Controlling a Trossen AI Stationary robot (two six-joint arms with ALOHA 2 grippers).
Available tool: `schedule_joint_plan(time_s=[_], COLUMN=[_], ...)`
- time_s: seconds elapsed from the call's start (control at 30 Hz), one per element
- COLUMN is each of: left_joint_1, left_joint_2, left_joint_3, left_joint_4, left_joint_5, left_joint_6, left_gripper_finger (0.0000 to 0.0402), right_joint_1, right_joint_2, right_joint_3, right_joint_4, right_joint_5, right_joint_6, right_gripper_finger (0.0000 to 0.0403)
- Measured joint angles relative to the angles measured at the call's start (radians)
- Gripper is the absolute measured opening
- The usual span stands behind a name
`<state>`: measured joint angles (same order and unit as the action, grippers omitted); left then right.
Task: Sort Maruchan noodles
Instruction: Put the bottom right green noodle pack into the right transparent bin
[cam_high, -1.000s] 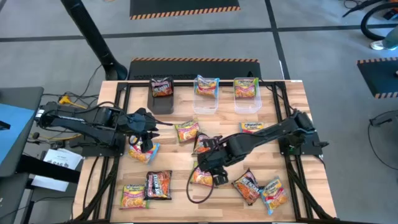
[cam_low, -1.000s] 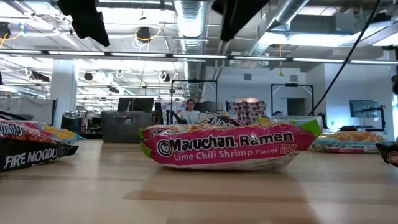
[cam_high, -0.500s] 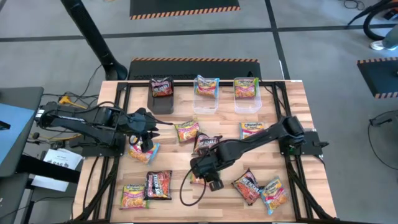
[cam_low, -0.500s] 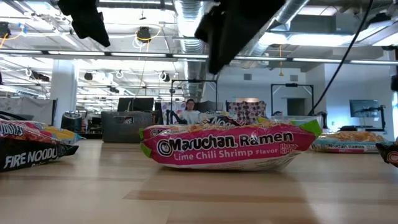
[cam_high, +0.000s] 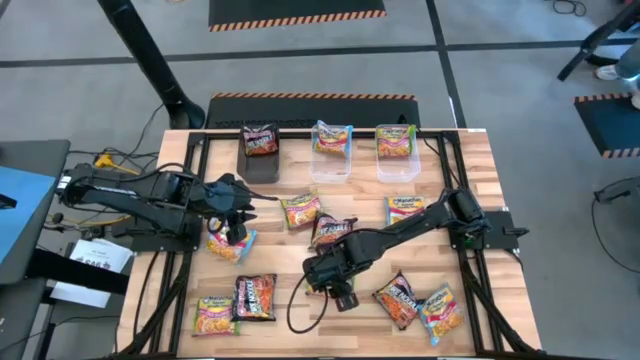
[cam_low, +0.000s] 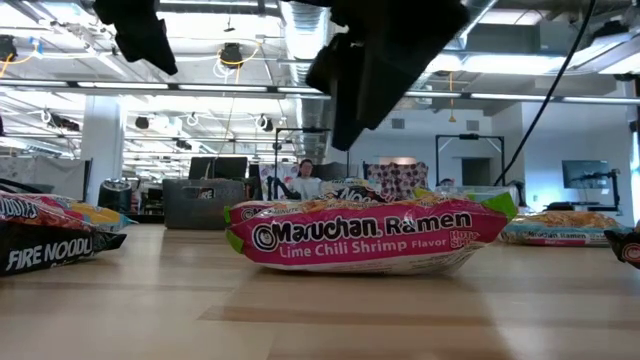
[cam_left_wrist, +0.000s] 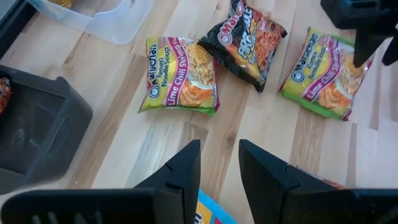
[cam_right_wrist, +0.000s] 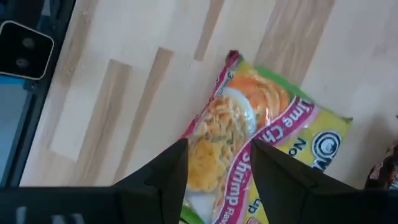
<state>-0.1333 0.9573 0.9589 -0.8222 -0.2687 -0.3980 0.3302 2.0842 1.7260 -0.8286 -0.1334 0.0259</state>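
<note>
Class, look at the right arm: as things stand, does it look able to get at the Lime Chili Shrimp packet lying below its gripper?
Probably yes. The right gripper hangs open just above the Lime Chili Shrimp packet, which lies flat on the table with nothing covering it.

Open-plan robotics lab or industrial workspace, pale butcher-block wooden table (cam_high: 470, 180) framed by black metal rails, grey concrete floor (cam_high: 320, 60) with orange-and-black hazard-striped mats (cam_high: 296, 15), exposed silver ceiling ducts (cam_low: 305, 30), fluorescent strip lights, dark monitors (cam_low: 218, 167), a seated person (cam_low: 305, 178) far behind.
</note>
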Motion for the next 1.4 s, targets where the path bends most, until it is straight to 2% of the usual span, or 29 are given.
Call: schedule_joint_plan(time_s=[0.27, 0.47, 1.07, 1.2, 1.4], left_joint_1=[0.000, 0.000, 0.000, 0.000, 0.000], left_joint_2=[0.000, 0.000, 0.000, 0.000, 0.000], left_joint_3=[0.000, 0.000, 0.000, 0.000, 0.000], left_joint_4=[0.002, 0.002, 0.000, -0.001, -0.002], left_joint_5=[0.000, 0.000, 0.037, 0.037, 0.037], left_joint_6=[-0.018, -0.027, -0.056, -0.056, -0.052], left_gripper_finger=[0.0096, 0.0096, 0.0096, 0.0096, 0.0096], right_joint_1=[-0.001, -0.005, -0.004, -0.005, -0.005], right_joint_2=[0.000, 0.000, 0.124, 0.141, 0.150], right_joint_3=[0.000, 0.000, 0.006, 0.006, 0.006], right_joint_4=[-0.006, -0.003, -0.001, 0.006, 0.008], right_joint_5=[0.055, 0.056, 0.068, 0.070, 0.044], right_joint_6=[0.006, 0.041, 0.112, 0.128, 0.138], right_gripper_finger=[0.0210, 0.0210, 0.0206, 0.0158, 0.0025])
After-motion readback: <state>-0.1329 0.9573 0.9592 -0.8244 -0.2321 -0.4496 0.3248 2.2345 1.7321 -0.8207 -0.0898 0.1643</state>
